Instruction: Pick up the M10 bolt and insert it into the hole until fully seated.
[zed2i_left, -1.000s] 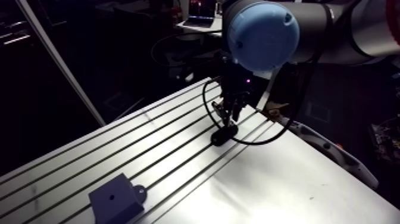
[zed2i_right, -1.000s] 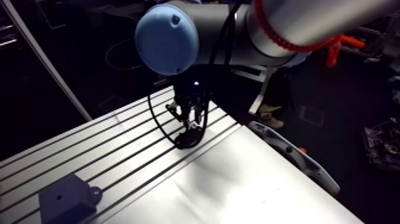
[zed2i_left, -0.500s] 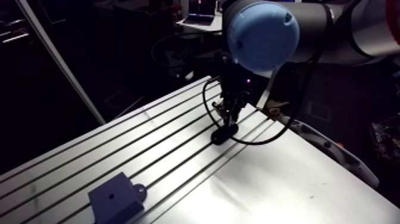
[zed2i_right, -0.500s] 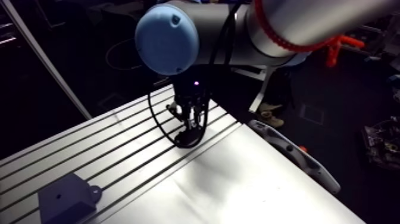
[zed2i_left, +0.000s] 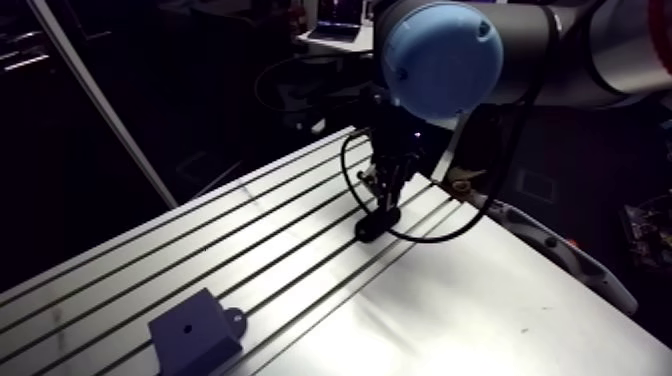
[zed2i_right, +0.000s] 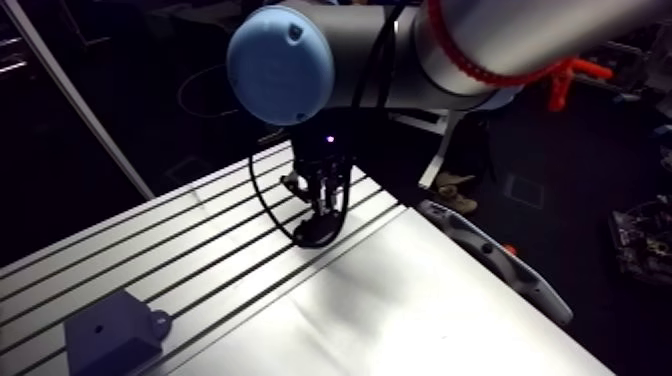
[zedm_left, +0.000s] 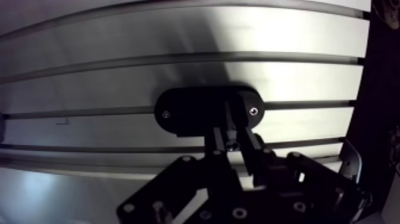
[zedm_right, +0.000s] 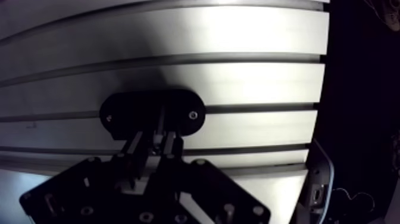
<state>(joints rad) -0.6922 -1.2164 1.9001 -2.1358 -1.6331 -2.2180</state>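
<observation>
- The bolt (zedm_left: 231, 143) stood over a black oval holder (zedm_left: 184, 113), pinched between the 2 fingers of the gripper (zedm_left: 232, 125).
- The jaws sat nearly together, clamped on the bolt.
- The holder carried 2 small screws (zedm_left: 254, 111) on top and lay on the slotted table (zedm_left: 178, 36), across 1 slot.
- In the arm view, a blue-grey block (zed2i_left: 195, 335) with a hole (zed2i_left: 187, 327) in its top sat well apart from the holder.

M10 bolt (zedm_left: 232, 143) mostly hidden inside the hand (zedm_left: 233, 130), black holder (zedm_left: 190, 111) partly covered — purplish block (zed2i_right: 100, 336) cut off
</observation>
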